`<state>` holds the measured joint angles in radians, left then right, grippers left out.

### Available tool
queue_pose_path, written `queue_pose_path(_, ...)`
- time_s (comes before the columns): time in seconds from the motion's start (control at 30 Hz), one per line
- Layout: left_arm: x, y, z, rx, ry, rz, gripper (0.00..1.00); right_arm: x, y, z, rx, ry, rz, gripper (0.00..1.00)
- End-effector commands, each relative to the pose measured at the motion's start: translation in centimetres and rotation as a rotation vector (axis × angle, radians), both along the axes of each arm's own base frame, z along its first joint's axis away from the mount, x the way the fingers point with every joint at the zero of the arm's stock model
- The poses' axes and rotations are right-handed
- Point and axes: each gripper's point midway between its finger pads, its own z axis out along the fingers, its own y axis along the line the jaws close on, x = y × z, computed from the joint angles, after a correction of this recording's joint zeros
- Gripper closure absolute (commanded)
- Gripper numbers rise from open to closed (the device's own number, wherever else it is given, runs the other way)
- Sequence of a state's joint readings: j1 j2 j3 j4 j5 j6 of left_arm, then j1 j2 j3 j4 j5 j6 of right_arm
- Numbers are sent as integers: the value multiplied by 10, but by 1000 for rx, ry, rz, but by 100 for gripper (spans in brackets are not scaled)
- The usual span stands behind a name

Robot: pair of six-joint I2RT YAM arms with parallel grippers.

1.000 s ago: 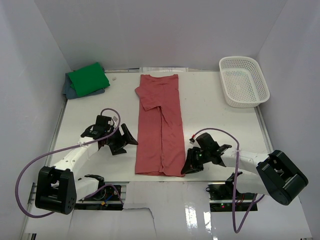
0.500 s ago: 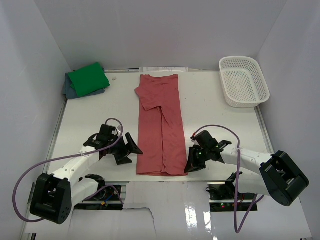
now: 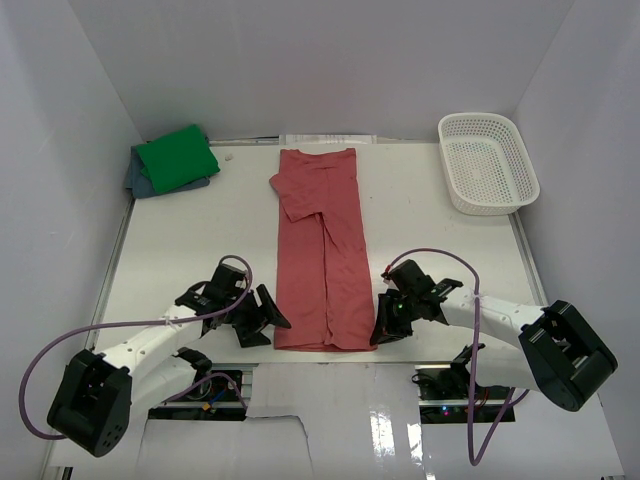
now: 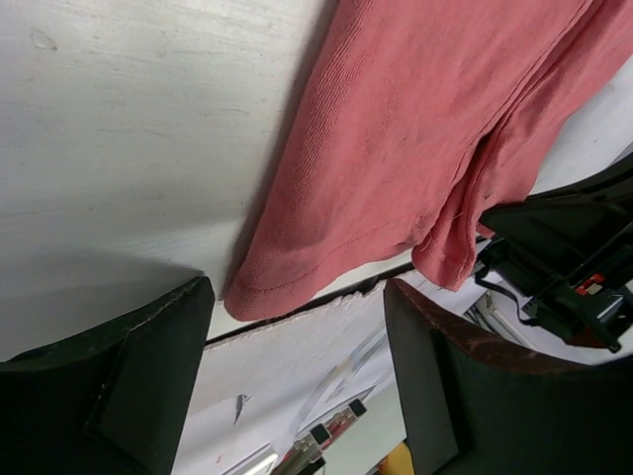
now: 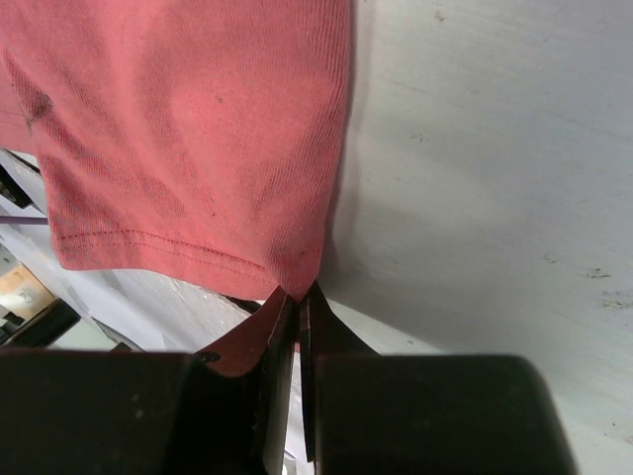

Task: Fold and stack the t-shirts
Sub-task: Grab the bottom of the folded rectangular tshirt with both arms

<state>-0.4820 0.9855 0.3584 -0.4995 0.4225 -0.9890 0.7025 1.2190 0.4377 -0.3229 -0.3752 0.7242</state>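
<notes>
Brick-red t-shirt (image 3: pixel 320 250): long axis running away from me; my right gripper (image 3: pixel 379 329) pinches its near right hem corner, left gripper (image 3: pixel 270 324) gapes open just beside the left.

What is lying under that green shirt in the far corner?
A blue-grey cloth: only its edge shows beside the green shirt; the rest is covered.

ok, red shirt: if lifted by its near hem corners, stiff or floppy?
Probably floppy: the red shirt lies flat in thin creased layers, so it should sag between grips. Its knit weave, seen at the right end effector, looks grippy, not slick.
</notes>
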Motion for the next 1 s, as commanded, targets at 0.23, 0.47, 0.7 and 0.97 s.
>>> queue_pose_path(0.23, -1, 16, -34, 96, 10, 59, 33, 5, 1, 8, -5, -27, 6, 91)
queue_pose_path(0.47, -1, 16, -36, 104, 13, 39, 61, 4, 1, 7, -3, -26, 9, 91)
queue_pose_path(0.7, -6, 15, -35, 90, 29, 30, 83, 4, 1, 6, -5, -23, 12, 91)
queue_pose_path(0.97, -7, 12, -30, 70, 16, 12, 100, 5, 5, 13, 19, -31, 28, 92)
